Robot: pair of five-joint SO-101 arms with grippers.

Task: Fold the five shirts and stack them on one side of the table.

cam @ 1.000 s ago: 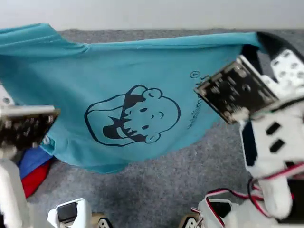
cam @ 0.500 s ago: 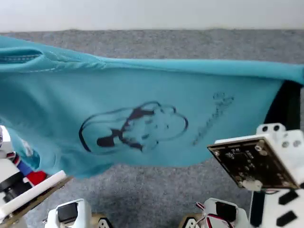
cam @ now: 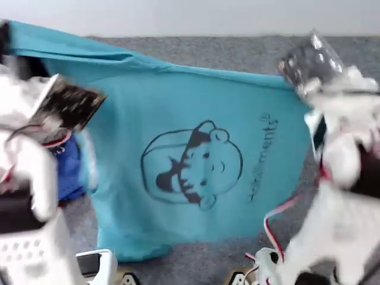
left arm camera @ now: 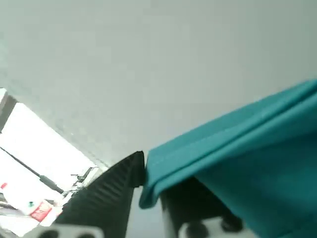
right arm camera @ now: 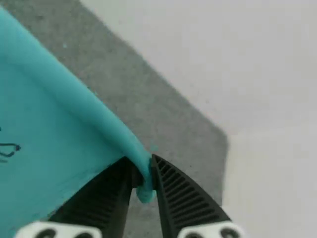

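Observation:
A teal shirt [cam: 196, 160] with a dark cartoon print hangs stretched in the air between both arms, its lower edge close to the grey table [cam: 202, 50]. My left gripper [left arm camera: 146, 181] is shut on the shirt's folded top edge [left arm camera: 223, 144] at the high view's left. My right gripper [right arm camera: 143, 178] is shut on the other top corner [right arm camera: 141, 168], high at the right. The left arm [cam: 35, 154] and the right arm [cam: 338, 148] both stand raised beside the cloth.
A blue garment [cam: 66, 169] lies on the table at the left, partly behind the left arm and the teal shirt. The arm bases [cam: 98, 267] sit at the near edge. Bare grey table surface [right arm camera: 148, 99] stretches behind the shirt to the white wall.
Both arms have moved downward and the shirt has shifted to the right and hangs more upright, its print now facing the camera. The red cloth at the left is now hidden.

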